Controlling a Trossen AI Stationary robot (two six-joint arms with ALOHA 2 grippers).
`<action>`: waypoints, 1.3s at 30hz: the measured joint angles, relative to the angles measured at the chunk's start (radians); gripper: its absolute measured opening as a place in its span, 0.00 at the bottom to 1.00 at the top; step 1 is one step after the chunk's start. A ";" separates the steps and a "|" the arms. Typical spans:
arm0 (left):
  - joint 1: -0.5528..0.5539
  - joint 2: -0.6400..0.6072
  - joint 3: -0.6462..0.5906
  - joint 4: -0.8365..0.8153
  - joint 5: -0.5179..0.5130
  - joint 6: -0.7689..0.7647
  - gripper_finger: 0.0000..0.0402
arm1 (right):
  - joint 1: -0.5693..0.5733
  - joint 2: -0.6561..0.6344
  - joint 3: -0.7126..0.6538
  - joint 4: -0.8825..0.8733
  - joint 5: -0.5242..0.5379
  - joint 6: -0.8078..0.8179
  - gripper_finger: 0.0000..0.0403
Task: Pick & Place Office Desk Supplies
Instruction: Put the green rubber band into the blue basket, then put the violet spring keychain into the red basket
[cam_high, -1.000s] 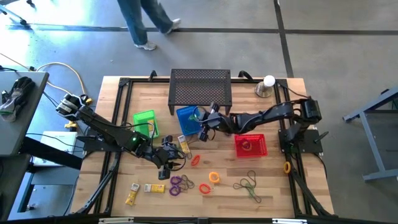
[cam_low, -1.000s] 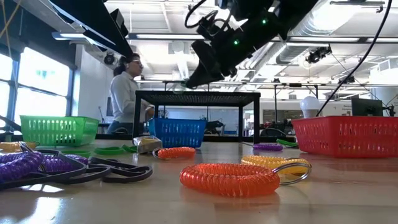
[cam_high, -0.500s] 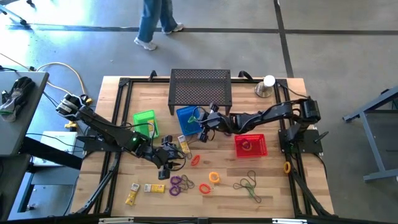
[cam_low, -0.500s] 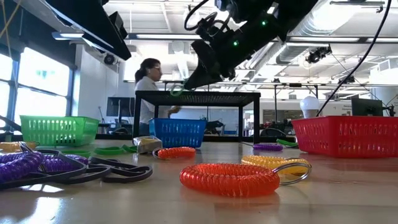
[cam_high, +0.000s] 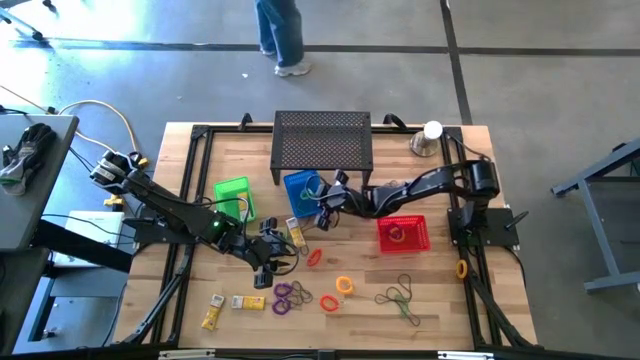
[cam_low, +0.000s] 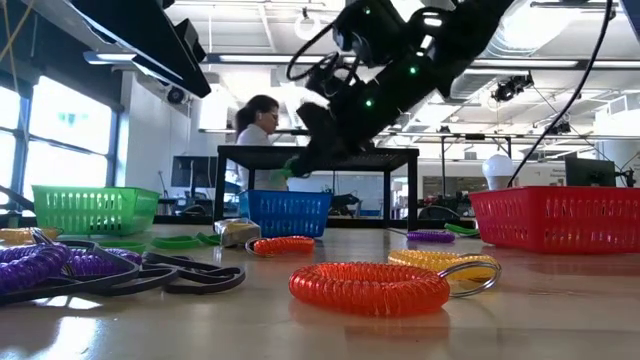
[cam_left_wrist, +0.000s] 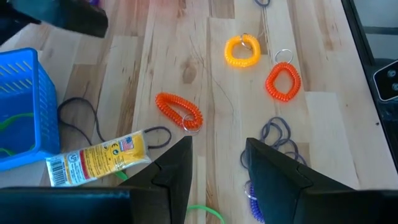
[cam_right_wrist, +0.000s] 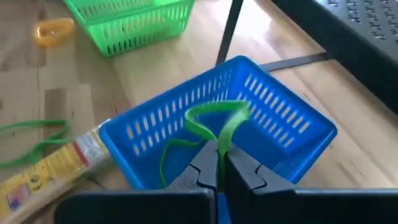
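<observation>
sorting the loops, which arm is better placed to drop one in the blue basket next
Right. Its gripper is shut on a green loop directly above the blue basket; the left gripper is open and empty, beside the orange loop.

- A black perforated metal stand (cam_high: 322, 137) stood at the far edge of the wooden worktop (cam_high: 450, 290).
- A silver cup with a white ball (cam_high: 429, 137) sat near the far right corner, well apart from the stand.
- Green (cam_high: 233, 196), blue (cam_high: 300, 193) and red (cam_high: 403, 234) plastic baskets rested on the worktop.
- A person in jeans (cam_high: 281, 34) walked across the grey floor beyond.
</observation>
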 joint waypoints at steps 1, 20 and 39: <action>0.000 0.000 0.000 0.000 0.000 0.000 0.36 | -0.001 0.015 0.001 0.013 0.007 0.001 0.01; 0.000 0.000 0.000 0.002 0.000 0.000 0.36 | -0.021 0.026 0.000 0.006 -0.022 0.002 0.22; 0.000 0.000 0.000 -0.003 0.003 -0.016 0.36 | 0.099 -0.164 -0.001 -0.206 0.038 -0.005 0.53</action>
